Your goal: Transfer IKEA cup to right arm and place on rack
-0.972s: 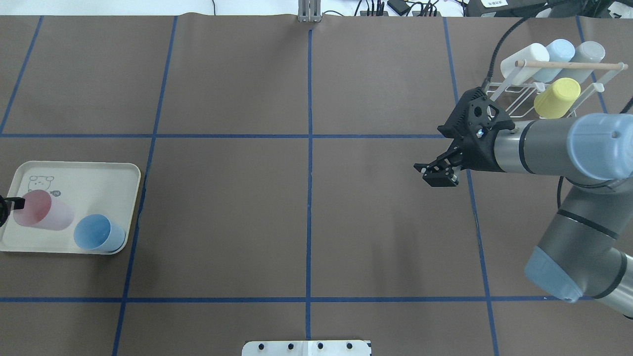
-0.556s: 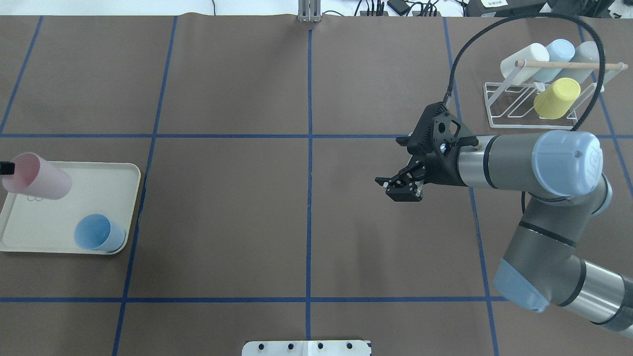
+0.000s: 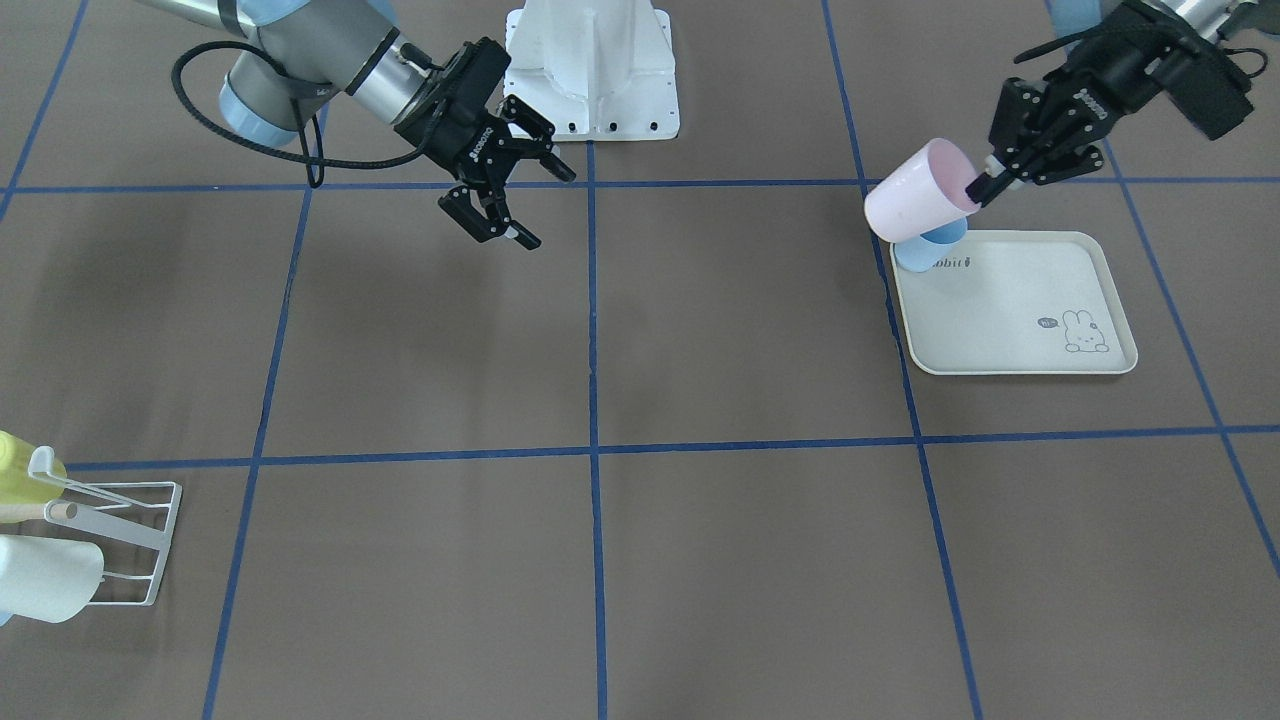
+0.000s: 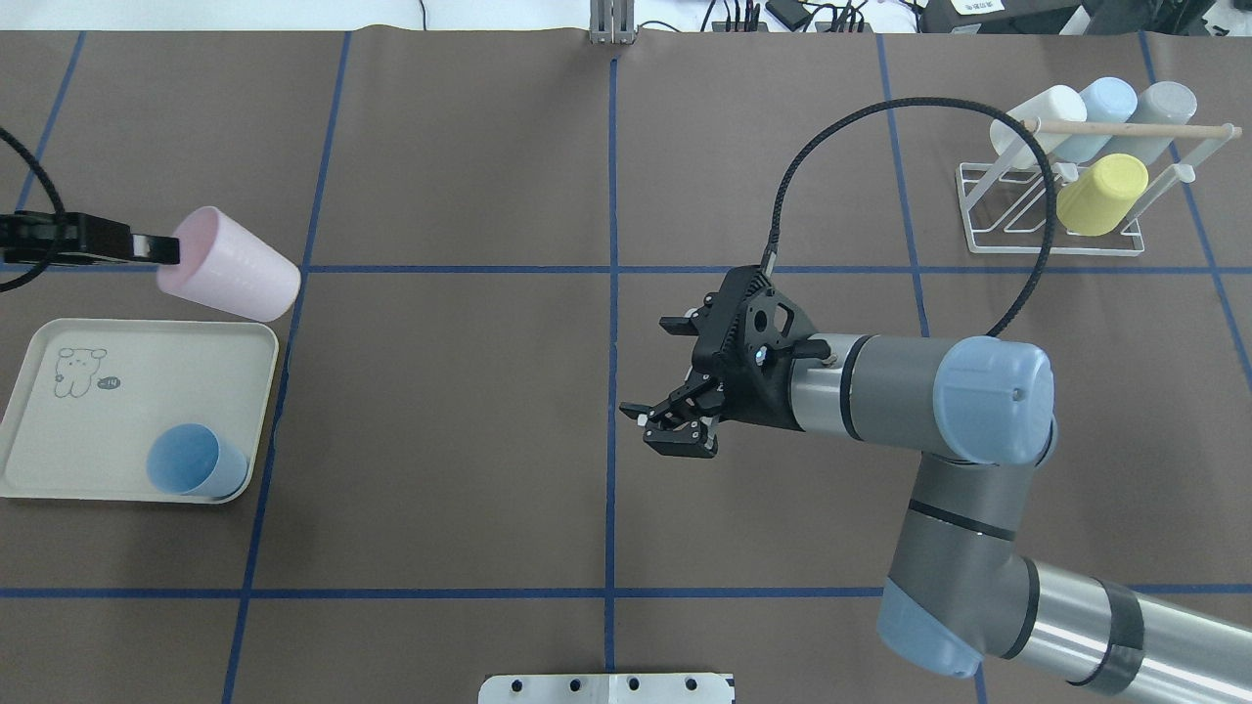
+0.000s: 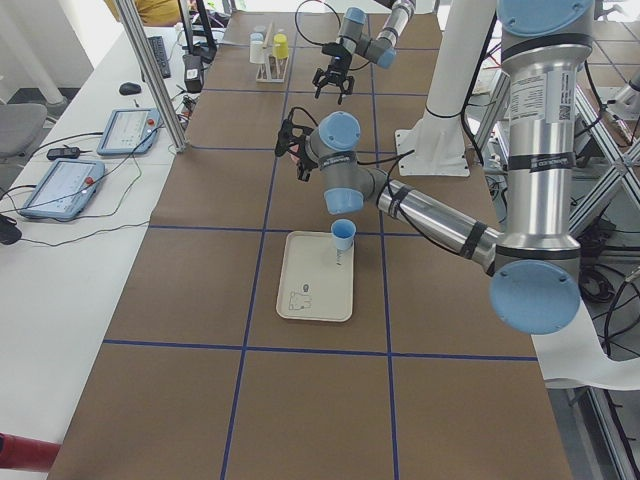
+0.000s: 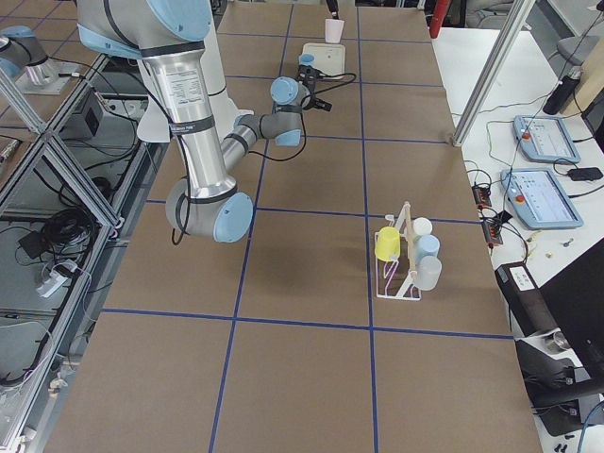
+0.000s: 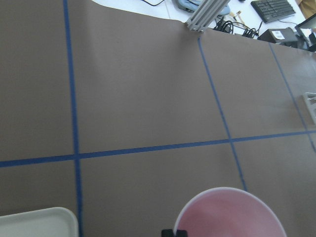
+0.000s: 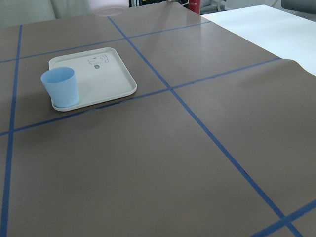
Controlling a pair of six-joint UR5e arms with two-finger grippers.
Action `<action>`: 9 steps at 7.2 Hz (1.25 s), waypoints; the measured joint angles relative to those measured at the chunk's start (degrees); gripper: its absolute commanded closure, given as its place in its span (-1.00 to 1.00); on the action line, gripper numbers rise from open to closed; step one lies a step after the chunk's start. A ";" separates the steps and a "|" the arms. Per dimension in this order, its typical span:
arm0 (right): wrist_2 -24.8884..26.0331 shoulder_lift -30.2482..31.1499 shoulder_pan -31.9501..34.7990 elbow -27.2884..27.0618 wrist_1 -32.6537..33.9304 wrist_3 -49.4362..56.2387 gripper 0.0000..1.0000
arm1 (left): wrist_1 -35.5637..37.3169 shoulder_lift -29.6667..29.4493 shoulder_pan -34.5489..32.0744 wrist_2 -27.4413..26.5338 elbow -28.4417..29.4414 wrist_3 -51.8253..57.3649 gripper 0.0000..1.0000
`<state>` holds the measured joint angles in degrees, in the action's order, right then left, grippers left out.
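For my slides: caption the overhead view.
Left gripper holds the pink cup aloft beside the tray; open right gripper hovers mid-table.

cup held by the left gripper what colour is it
The cup is pale pink, clearest in the overhead exterior view.

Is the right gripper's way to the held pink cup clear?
Probably yes: the right gripper is open, and nothing stands between it and the pink cup that the left gripper holds aloft.
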<state>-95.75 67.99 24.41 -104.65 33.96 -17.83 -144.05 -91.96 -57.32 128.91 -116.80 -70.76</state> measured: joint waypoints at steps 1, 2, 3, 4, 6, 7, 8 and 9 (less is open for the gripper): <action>1.17 -1.29 -1.25 0.38 -0.44 -0.03 -0.98 | 0.02 -4.18 3.11 -0.32 0.18 -4.62 1.00; 1.68 -2.07 -2.06 0.67 -1.87 -0.01 -0.98 | 0.03 -7.55 6.32 -1.30 0.35 -8.26 1.00; 1.92 -2.41 -2.66 1.25 -4.82 0.06 -0.98 | 0.06 -10.32 9.75 -3.33 0.55 -11.21 1.00; 1.99 -2.54 -3.11 2.50 -9.11 0.21 -0.98 | 0.07 -12.83 13.22 -5.98 1.17 -13.50 1.00; 2.03 -2.59 -3.60 5.49 -17.45 0.53 -0.98 | 0.02 -16.08 17.63 -9.03 2.97 -15.26 1.00; 2.05 -2.62 -3.79 6.26 -19.65 0.58 -0.98 | 0.01 -16.66 18.55 -9.48 3.32 -15.46 1.00; 2.05 -2.73 -3.92 6.57 -20.57 0.60 -0.98 | 0.00 -16.85 19.27 -9.75 3.44 -15.52 1.00; 2.06 -2.85 -3.97 6.69 -20.89 0.60 -0.98 | 0.00 -16.88 19.91 -9.99 3.46 -15.54 1.00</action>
<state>-93.69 65.14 20.44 -97.96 13.07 -17.23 -144.05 -108.84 -37.41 118.92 -113.34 -86.30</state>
